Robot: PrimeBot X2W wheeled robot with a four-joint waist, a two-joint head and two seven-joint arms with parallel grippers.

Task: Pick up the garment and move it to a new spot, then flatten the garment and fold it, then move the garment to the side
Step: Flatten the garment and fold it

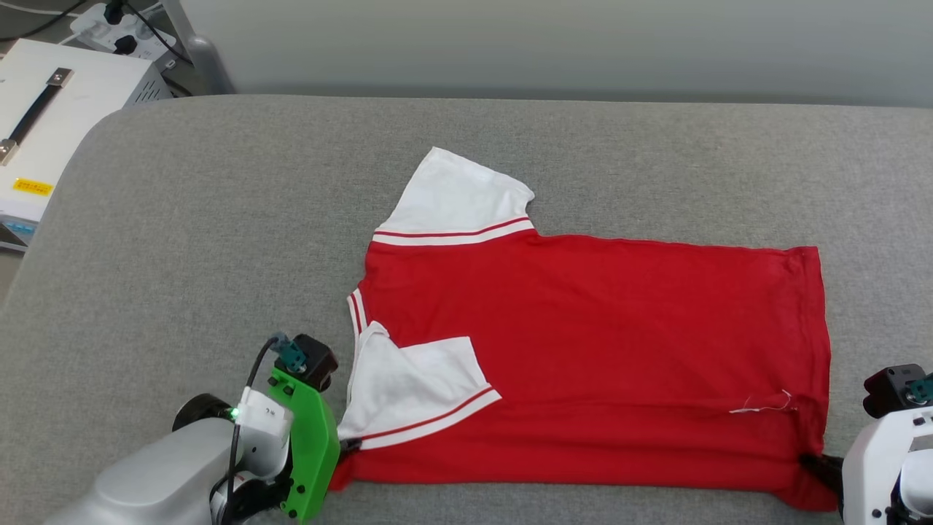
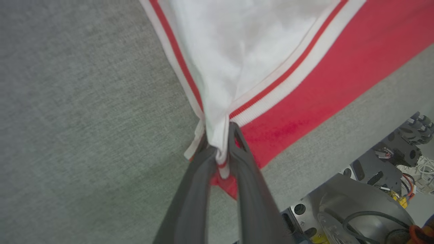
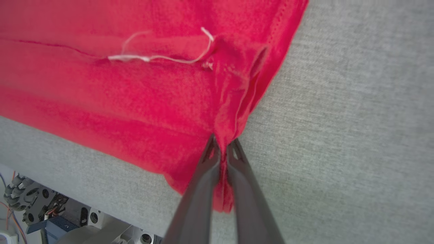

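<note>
Garment (image 1: 598, 343) lies spread across the grey surface (image 1: 219, 255), plain red side up, with one white sleeve folded over its near left corner. The left pincer (image 2: 220, 144) is easing open on the bunched sleeve trim at that corner. The right pincer (image 3: 222, 145) pinches the near right hem corner, fingers almost together.

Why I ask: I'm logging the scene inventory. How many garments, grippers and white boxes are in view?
Red-and-white garment: 1
Grippers: 2 (left gripper, right gripper, both with jaws slightly open on the garment)
White box: 1
Total: 4
</note>
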